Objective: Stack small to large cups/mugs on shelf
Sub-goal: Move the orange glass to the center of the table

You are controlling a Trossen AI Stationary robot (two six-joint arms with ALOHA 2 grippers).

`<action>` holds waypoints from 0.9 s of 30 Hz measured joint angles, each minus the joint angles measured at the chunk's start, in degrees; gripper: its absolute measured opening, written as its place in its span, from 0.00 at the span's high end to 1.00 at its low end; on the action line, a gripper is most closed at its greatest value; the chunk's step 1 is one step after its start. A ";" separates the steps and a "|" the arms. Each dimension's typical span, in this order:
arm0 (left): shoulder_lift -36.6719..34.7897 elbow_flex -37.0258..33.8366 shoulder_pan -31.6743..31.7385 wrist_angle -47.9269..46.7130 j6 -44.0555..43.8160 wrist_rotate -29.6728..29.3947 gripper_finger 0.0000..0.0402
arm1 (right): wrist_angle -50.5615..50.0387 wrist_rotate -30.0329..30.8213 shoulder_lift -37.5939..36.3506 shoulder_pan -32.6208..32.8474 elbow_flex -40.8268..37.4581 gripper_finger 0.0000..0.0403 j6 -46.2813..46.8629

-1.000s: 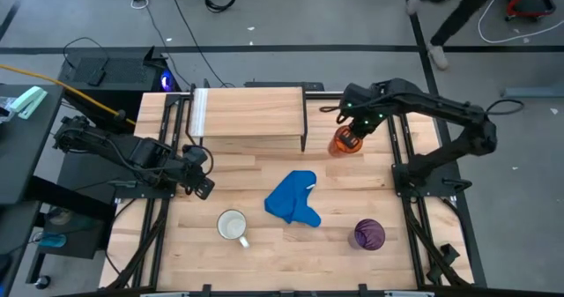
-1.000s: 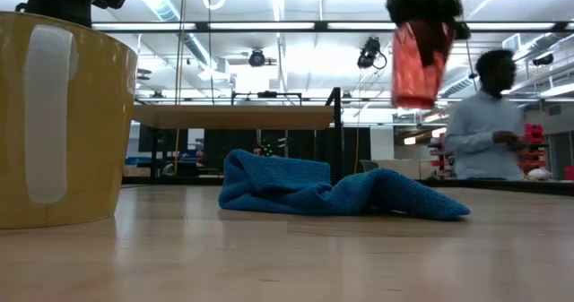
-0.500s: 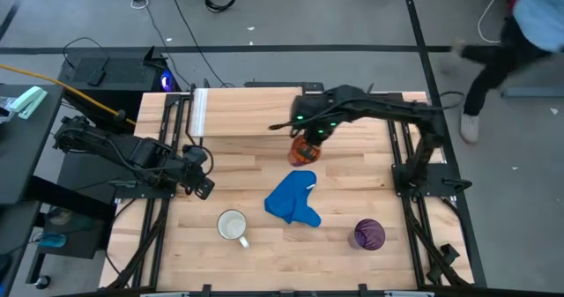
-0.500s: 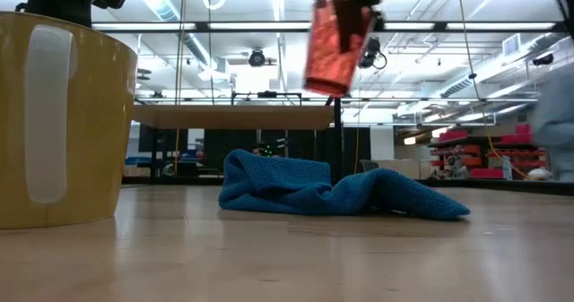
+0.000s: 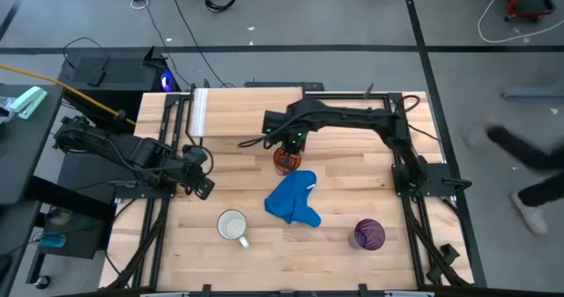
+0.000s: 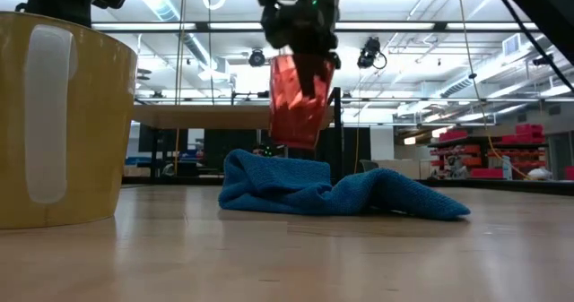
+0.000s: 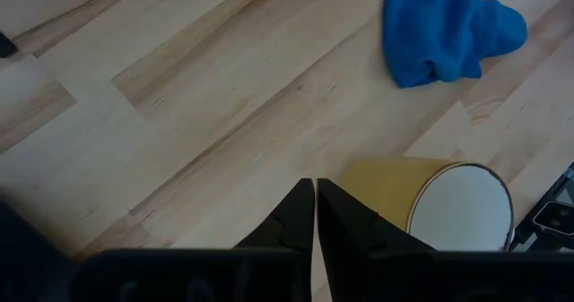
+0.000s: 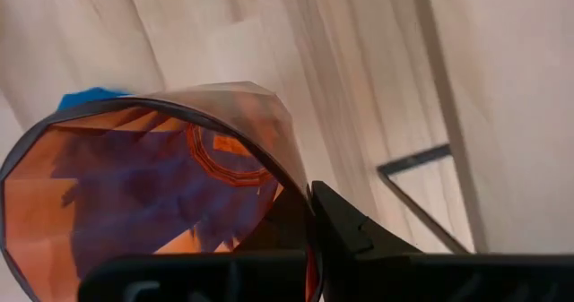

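Orange cup [image 5: 284,159] hangs slightly tilted, mouth up, nothing inside, clenched in the right pincer [image 5: 287,144] just near of the shelf [image 5: 249,111]. Left pincer [image 5: 204,188] is clenched on nothing, left of the white mug [image 5: 233,226].

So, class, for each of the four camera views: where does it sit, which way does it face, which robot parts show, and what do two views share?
High: overhead, facing straight down; both arms, shelf.
Low: table height, facing level across; right pincer holding orange cup.
Left wrist: faces down at the table past the shut left pincer; mug.
Right wrist: looks past its finger into the cup.
Shared: blue cloth appears in all four.
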 joint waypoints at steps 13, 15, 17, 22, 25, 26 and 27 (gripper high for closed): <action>0.02 0.00 -0.01 0.02 -0.09 0.02 0.96 | 3.98 0.43 3.95 -0.01 -0.07 0.98 -1.99; 0.02 0.00 0.01 0.12 -0.09 0.02 0.95 | 4.00 0.44 4.45 -0.02 -0.12 0.98 -2.45; 0.01 0.00 0.00 0.04 -0.11 0.02 0.94 | 4.38 0.48 4.84 0.00 -0.15 0.98 -2.87; 0.02 0.00 0.01 0.16 -0.13 0.02 0.94 | 4.69 0.68 4.97 -0.04 -0.15 0.98 -3.08; 0.02 0.00 0.01 0.15 -0.13 0.02 0.95 | 4.66 0.80 5.06 -0.04 -0.13 0.98 -3.49; 0.02 0.00 0.01 0.15 -0.13 0.02 0.95 | 4.66 0.85 5.06 -0.07 -0.14 0.98 -3.65; 0.02 0.00 -0.01 0.15 -0.13 0.02 0.96 | 4.66 0.83 5.06 -0.13 -0.13 0.98 -4.07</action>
